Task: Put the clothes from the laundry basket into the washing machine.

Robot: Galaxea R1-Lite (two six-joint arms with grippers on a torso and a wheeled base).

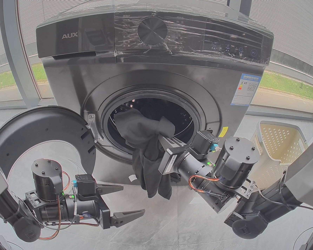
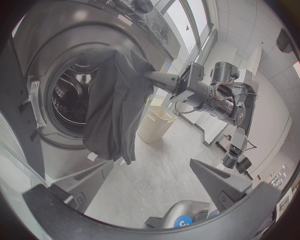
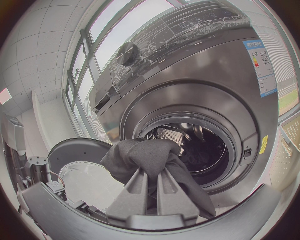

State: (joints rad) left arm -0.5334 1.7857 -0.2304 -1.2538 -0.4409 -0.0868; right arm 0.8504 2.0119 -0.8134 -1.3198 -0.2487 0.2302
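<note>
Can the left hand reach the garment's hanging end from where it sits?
Probably yes. The left hand is open, low by the door, with bare floor between it and the garment, whose tail hangs free below the right hand.

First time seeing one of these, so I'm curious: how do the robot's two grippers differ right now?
The left gripper has its fingers spread and holds nothing; the right gripper has its fingers shut on a dark garment. The left gripper sits low by the open door; the right gripper is raised at the mouth of the washing machine. Both have dark, wedge-shaped fingers.
</note>
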